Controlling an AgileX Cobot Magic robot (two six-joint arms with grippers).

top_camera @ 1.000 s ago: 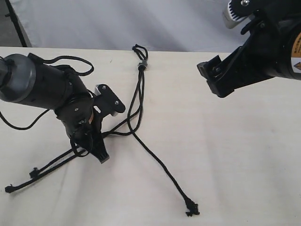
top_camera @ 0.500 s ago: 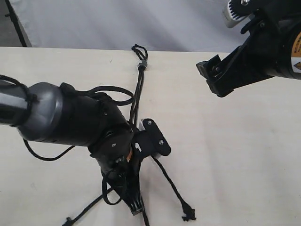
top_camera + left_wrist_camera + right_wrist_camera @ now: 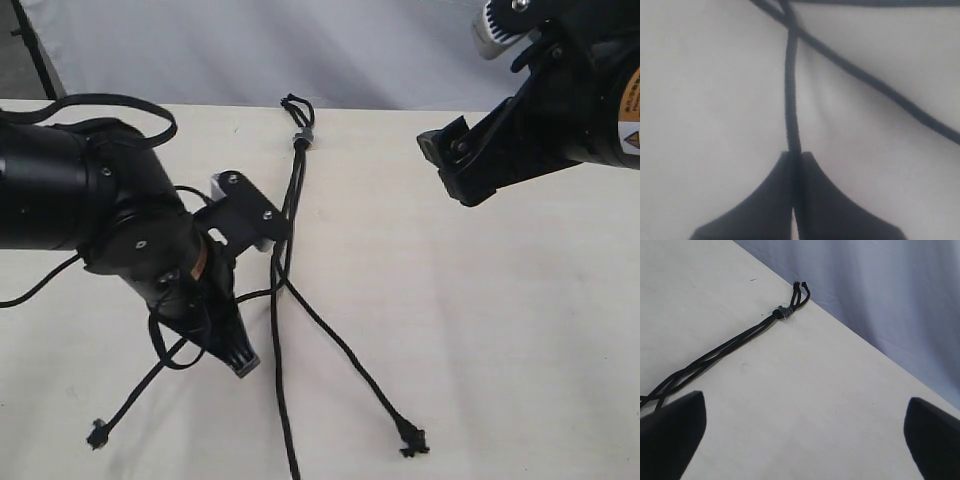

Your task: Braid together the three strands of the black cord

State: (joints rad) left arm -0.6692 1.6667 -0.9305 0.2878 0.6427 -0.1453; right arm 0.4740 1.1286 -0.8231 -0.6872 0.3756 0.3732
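The black cord lies on the table, bound by a small grey band (image 3: 303, 136) (image 3: 785, 313) at the far end. Its three strands fan toward the near edge. The left strand (image 3: 130, 403) ends in a knotted tip at the lower left. The middle strand (image 3: 276, 385) runs off the bottom edge. The right strand (image 3: 345, 355) ends in a knot at the lower right. My left gripper (image 3: 238, 358) (image 3: 795, 156) is shut on the left strand (image 3: 790, 100), low over the table; another strand (image 3: 880, 87) crosses beyond it. My right gripper (image 3: 450, 165) (image 3: 802, 440) hangs open and empty, right of the band.
Glossy black cables (image 3: 110, 103) loop off the left arm. A grey-white backdrop (image 3: 250, 50) stands behind the table's far edge. The pale tabletop (image 3: 500, 330) spreads right of the strands.
The left gripper swung right and toward the near edge with its strand, then back left and up. One strand that lay at the lower left now runs down the middle.
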